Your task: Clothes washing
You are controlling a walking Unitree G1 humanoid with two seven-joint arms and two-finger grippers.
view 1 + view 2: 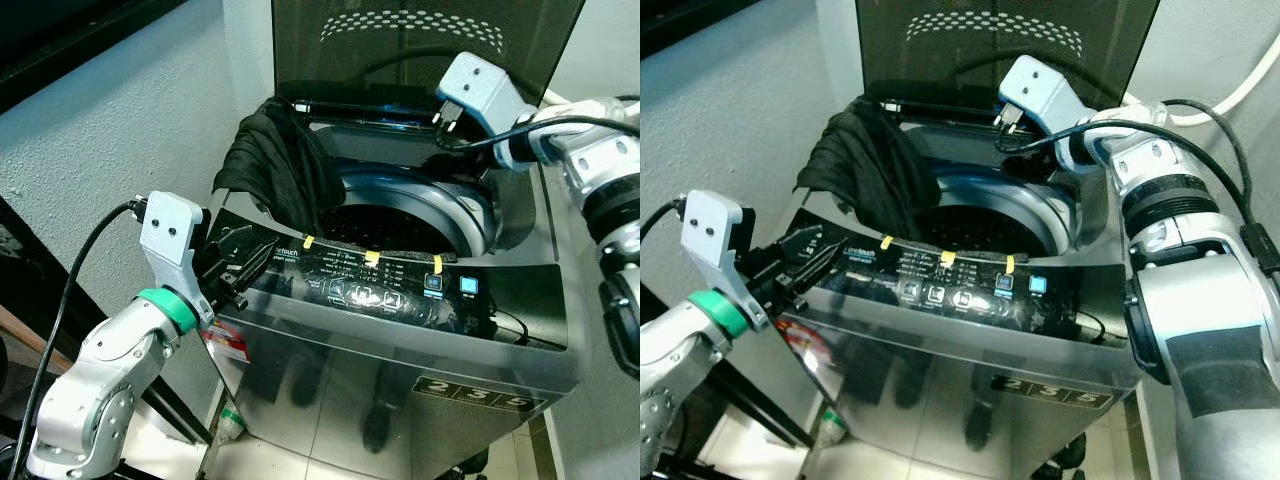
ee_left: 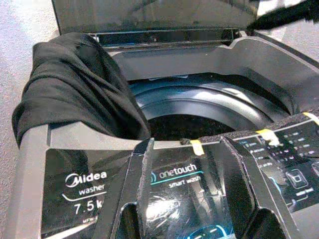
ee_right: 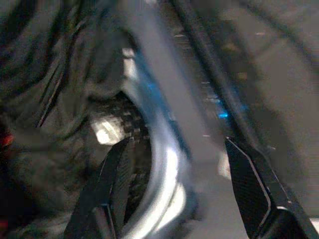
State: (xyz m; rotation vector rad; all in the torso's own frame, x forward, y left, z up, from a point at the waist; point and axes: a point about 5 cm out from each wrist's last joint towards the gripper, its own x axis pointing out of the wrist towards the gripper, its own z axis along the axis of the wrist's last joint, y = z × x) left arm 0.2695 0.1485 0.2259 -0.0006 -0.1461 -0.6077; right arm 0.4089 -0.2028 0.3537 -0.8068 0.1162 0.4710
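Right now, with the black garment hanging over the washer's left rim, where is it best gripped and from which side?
Probably at the bunched hump on top of the rim, where the black garment folds over the washer wall. Come from above: the thick fold stands proud there, while the rest lies flat against the wall. The right gripper, jaws open over the drum, is nearer.

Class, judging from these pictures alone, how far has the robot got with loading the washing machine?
Done: the dark tinted lid stands open. In hand: a black garment is draped over the silver top-loading washing machine's left rim, part inside the drum, part outside. The right gripper, fingers open, hovers over the drum; the left gripper, open, sits by the control panel. Left: push the garment in, close the lid, start the wash.
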